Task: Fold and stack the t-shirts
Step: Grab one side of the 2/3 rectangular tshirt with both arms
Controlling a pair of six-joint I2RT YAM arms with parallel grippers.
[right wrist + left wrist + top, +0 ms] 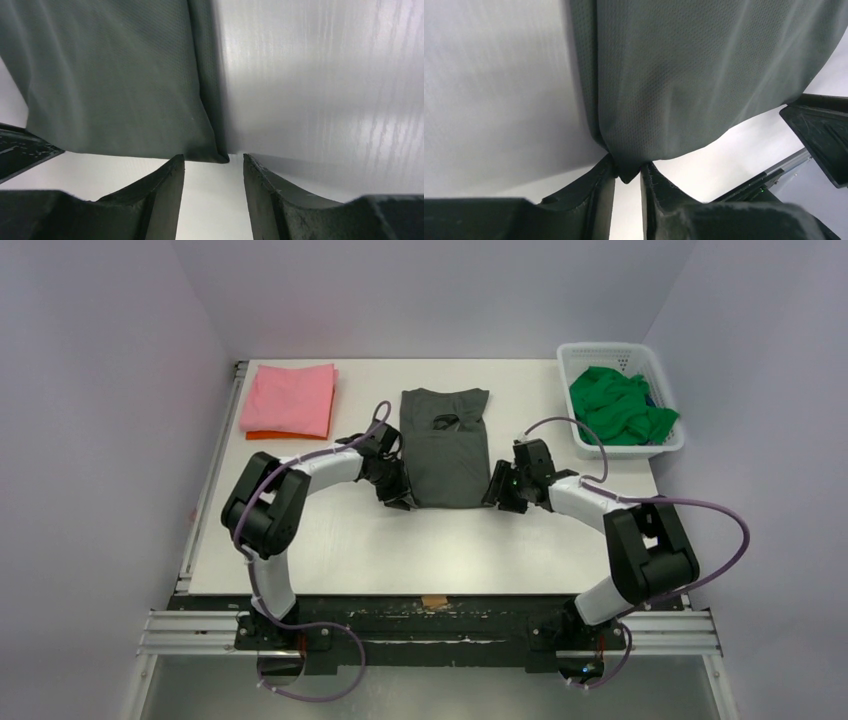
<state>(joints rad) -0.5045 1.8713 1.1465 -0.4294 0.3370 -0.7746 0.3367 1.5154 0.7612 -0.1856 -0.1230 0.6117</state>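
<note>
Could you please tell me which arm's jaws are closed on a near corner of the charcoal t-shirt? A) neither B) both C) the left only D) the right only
C: the jaws of the left gripper pinch a corner of the charcoal t-shirt, while those of the right gripper stand open just short of the other corner.

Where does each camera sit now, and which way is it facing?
Top external: above, behind the bases, looking down at the table; left arm and right arm show.
Left wrist: on the left arm, looking along the left end effector, shut on a corner of the charcoal t-shirt.
Right wrist: on the right arm, looking past the open right end effector at its other near corner.
Shared: all show that t-shirt.
</note>
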